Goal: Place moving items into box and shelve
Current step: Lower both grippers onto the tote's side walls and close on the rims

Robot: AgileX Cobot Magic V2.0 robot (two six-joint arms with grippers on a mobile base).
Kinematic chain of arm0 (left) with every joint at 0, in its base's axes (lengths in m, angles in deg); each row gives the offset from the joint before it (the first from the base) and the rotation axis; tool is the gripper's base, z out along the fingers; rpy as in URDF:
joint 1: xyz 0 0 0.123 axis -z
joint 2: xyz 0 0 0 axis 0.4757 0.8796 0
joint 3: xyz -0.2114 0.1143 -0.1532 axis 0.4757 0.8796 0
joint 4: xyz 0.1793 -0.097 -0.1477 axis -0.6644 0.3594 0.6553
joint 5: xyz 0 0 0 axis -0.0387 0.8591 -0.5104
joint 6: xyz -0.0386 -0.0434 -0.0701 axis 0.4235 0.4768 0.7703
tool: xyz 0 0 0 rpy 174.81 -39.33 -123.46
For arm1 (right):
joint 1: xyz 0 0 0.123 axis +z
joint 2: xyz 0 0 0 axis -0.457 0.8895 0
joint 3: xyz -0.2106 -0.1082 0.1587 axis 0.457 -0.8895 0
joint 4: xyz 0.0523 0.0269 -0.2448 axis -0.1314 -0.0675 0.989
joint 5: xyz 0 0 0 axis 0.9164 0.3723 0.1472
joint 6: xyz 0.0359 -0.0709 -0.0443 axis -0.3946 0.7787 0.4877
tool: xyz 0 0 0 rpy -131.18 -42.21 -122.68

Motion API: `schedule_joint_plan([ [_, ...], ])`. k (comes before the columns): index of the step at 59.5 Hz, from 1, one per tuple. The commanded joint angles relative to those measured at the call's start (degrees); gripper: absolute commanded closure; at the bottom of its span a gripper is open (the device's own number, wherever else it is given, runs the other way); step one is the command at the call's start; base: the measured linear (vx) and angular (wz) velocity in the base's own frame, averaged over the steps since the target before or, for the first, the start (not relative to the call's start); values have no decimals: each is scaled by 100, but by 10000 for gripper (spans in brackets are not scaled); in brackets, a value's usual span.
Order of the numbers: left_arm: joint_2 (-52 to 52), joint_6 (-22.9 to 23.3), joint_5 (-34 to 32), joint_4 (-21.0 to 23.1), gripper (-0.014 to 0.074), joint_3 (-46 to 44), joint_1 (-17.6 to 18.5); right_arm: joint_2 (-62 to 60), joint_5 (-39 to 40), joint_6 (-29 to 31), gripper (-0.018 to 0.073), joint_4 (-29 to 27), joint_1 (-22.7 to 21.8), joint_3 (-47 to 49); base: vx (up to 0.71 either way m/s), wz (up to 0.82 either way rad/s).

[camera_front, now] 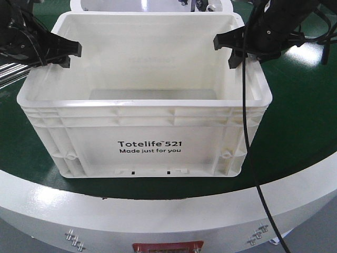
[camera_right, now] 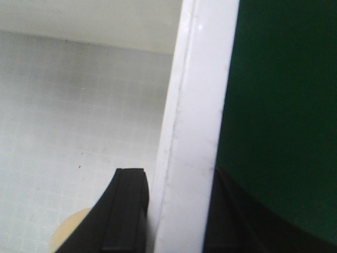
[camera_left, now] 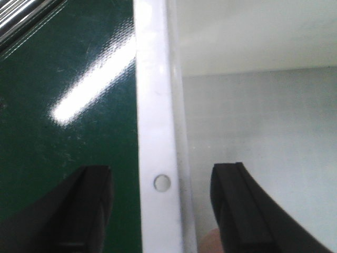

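The packing step looks finished, and lifting the tote (camera_front: 95, 142) for shelving is the step in hand. The tote stands on the green surface (camera_front: 300, 132) with an arm at each side wall. The left gripper (camera_front: 72, 55) straddles the tote's left rim with its jaws open, a clear gap showing between each finger and the rim. The right gripper (camera_front: 225, 51) straddles the tote's right rim, jaws drawn tight, so it appears clamped on.

The next move calls for the left jaws to close on their rim. Both arms then need to rise together and level, or the tote will tip.

The front view shows the whole tote and both arms, but its near wall hides most of the floor inside. The wrist views show that floor. A pale yellow plush toy (camera_right: 68, 234) peeks out beside the right inner finger. A sliver of pinkish plush toy (camera_left: 210, 243) lies inside the tote's left wall, too little of it visible to be sure.
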State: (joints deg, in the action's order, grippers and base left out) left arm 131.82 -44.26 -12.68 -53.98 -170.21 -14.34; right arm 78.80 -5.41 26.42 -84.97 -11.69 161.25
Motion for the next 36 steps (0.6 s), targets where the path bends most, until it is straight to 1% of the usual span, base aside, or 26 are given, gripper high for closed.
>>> schedule_joint_plan([
  [1, -222, 62, -163, -70, 135, -205, -3, -276, 147, 153, 575, -36, -19, 187, 0, 0],
  [6, -222, 73, -116, -29, 192, -205, -3, -276, 147, 153, 575, -36, -19, 187, 0, 0],
  [11, -174, 110, -46, -29, 267, -205, -3, -276, 147, 153, 575, -41, -19, 187, 0, 0],
  [19, -53, 105, 163, -29, 414, -200, -3, -276, 122, 153, 575, -42, -19, 187, 0, 0],
  [25, -31, 84, 164, -29, 517, -205, -3, -276, 110, 166, 575, -42, -19, 187, 0, 0],
  [33, -31, 40, 122, -29, 619, -205, -3, -276, 109, 174, 575, -42, -19, 187, 0, 0],
  [36, -31, 40, 96, -29, 622, -205, -3, -276, 109, 174, 575, -42, -19, 187, 0, 0],
])
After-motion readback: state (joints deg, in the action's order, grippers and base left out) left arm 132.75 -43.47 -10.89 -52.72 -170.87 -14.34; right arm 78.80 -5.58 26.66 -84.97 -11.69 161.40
